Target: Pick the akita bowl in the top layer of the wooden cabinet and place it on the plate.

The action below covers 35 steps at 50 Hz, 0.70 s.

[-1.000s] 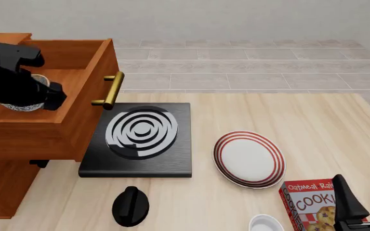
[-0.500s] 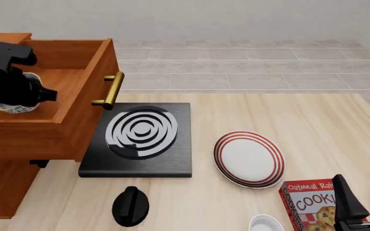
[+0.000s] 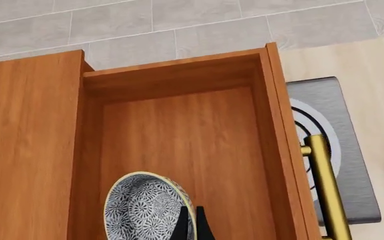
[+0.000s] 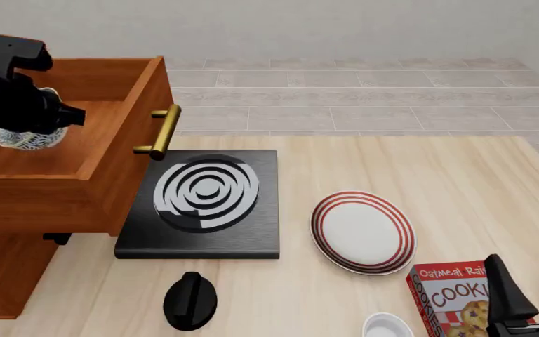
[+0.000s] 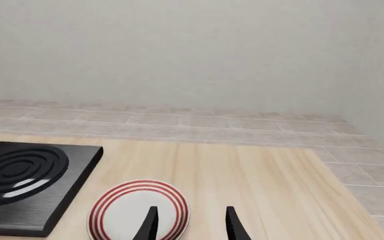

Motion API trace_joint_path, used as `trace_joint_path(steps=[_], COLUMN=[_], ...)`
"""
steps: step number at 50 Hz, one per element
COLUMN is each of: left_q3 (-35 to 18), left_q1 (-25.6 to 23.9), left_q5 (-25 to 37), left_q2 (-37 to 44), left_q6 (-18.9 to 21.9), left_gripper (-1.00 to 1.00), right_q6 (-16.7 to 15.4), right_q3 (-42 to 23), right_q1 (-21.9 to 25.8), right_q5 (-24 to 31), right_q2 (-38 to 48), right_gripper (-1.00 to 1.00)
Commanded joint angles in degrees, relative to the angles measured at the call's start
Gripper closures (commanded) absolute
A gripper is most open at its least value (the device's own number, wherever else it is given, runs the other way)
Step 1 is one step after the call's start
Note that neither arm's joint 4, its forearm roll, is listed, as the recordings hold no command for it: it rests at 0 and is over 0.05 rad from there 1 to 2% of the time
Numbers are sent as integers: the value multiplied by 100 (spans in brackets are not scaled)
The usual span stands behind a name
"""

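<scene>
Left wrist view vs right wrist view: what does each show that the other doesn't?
Only the left wrist view shows the open top layer of the wooden cabinet, its brass handle, and the akita bowl with the left pincer closed on its rim.

Only the right wrist view shows the whole plate, the back wall and the right pincer, open and empty.

Both show the black stove slab, the light wood table and the grey tile floor.
</scene>
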Motion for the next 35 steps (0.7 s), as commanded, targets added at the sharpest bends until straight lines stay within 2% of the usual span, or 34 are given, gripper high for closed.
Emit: trace_joint_path(steps=[1,22,27,35], left_q3=[-387,-1397,-1449,-1861], left_q1=[-183,-618,-743,-739], left_q5=[89,438,447,566], left_q2=[59,239,221,282], left_q6=[-167,-345,-408,-206], left_gripper=[100,100,100,100], right_q6=[11,29,34,37], right_q3=[2,-19,-14,-18], right_q1=[-5,-7,-7,-25], right_q5=[-4,5,-2,-16], right_q2=[-1,0,1,-1], right_gripper=[-100,-100,-100,-100])
